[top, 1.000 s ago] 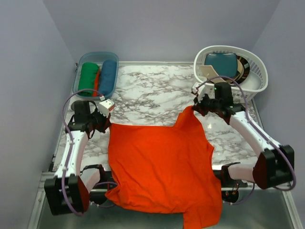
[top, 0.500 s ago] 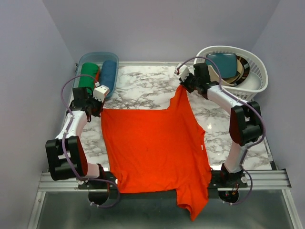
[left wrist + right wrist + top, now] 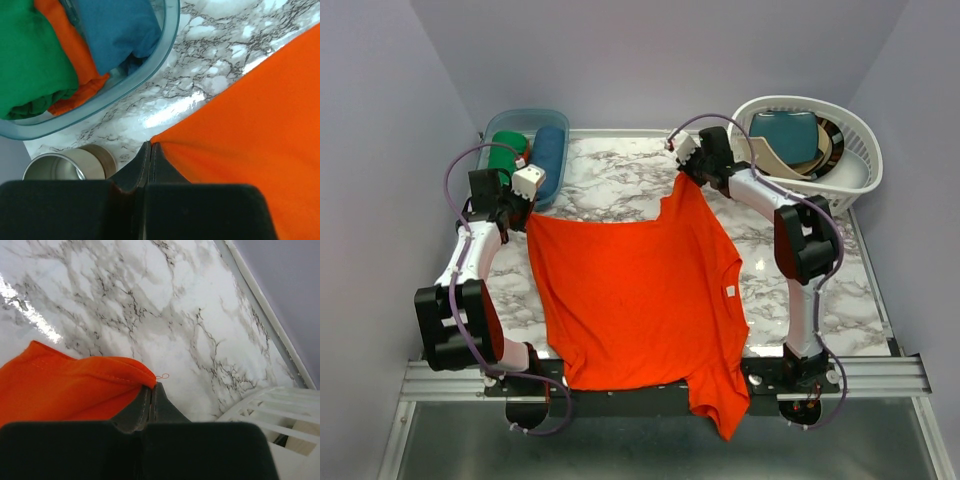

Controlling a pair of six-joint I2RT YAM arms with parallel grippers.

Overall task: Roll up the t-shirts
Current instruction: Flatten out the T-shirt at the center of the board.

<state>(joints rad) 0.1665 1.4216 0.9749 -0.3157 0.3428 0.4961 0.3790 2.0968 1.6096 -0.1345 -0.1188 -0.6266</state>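
Left gripper [image 3: 151, 146]: clamped shut on a far corner of the bright orange-red fabric t-shirt [image 3: 635, 290], far left of the white marble-patterned table [image 3: 610, 185]
Right gripper [image 3: 152, 386]: pinching another far corner, table's far middle
T-shirt: spread across the table, draping over its near edge

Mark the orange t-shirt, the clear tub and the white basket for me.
orange t-shirt [image 3: 630, 290]: top view, middle of its body.
tub [image 3: 530, 112]: top view, far rim.
white basket [image 3: 855, 180]: top view, near right wall.
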